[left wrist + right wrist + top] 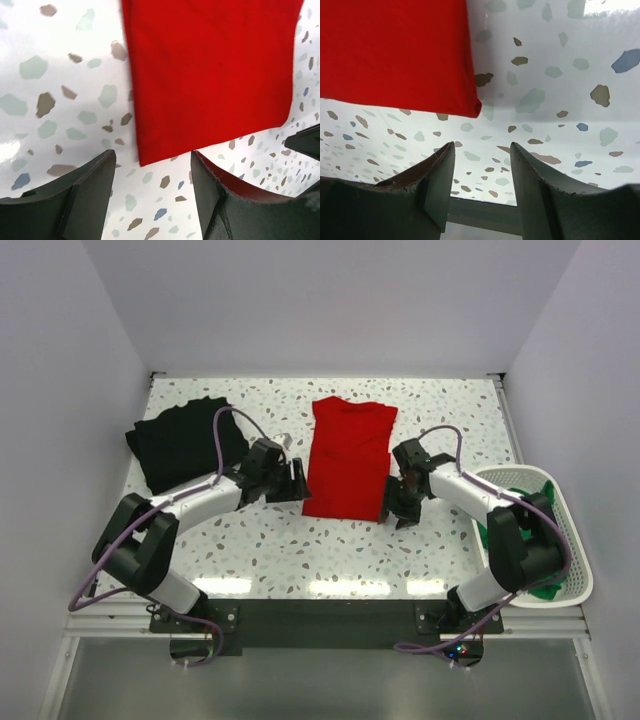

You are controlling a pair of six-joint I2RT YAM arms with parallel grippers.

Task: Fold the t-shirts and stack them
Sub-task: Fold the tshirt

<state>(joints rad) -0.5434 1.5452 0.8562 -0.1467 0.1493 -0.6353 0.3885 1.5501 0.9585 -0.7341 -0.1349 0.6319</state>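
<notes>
The red t-shirt (347,457) lies flat in the middle of the table, folded into a long strip with its collar at the far end. It also shows in the left wrist view (210,75) and in the right wrist view (395,55). The black t-shirt (183,443) lies folded at the far left. The green t-shirt (530,485) sits in the white basket (570,540) at the right. My left gripper (297,483) is open and empty beside the red shirt's near left corner (152,155). My right gripper (398,508) is open and empty beside its near right corner (482,145).
The speckled table (300,550) has grey walls on three sides. The basket stands against the right edge, next to my right arm. A metal rail runs along the table's near edge (320,610).
</notes>
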